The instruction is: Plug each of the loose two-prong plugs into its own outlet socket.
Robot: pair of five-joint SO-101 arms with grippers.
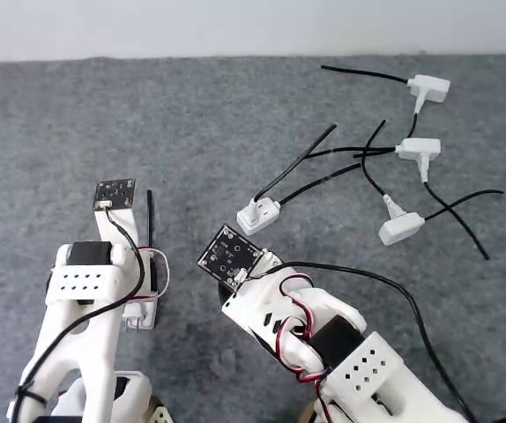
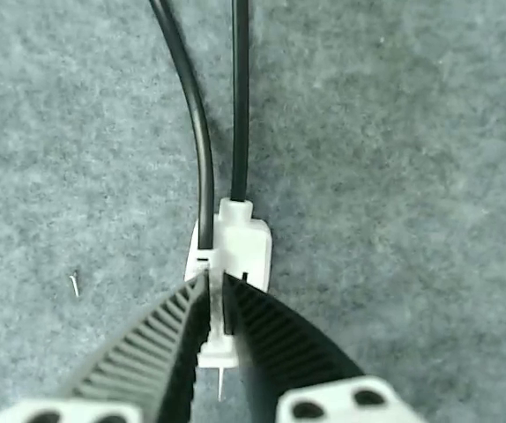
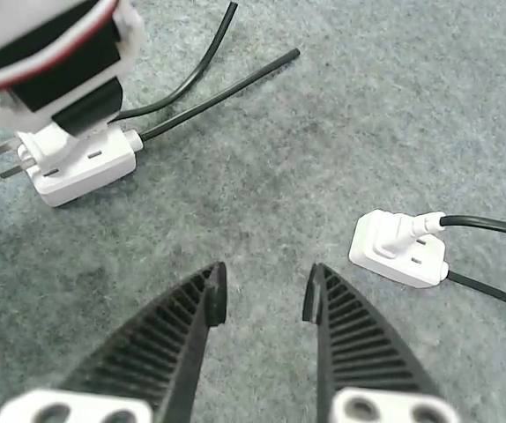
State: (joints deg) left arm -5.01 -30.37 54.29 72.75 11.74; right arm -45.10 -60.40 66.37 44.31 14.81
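Grey, felt-like carpeted desk (image 1: 191,115), pale wall (image 1: 235,26) behind. Left tool (image 2: 215,282): ribbed black fingers clamped on a white moulded plug (image 2: 244,242), thin metal prong showing below them, round black cord (image 2: 240,88) leading off. Right tool (image 3: 265,295) is spread apart over bare carpet and grips nothing. Just beyond it, apart, a rounded white socket (image 3: 400,249) lies flat with cord attached; farther off sit the near connector (image 1: 401,229), middle connector (image 1: 419,148) and far connector (image 1: 429,86), black cords crossing.
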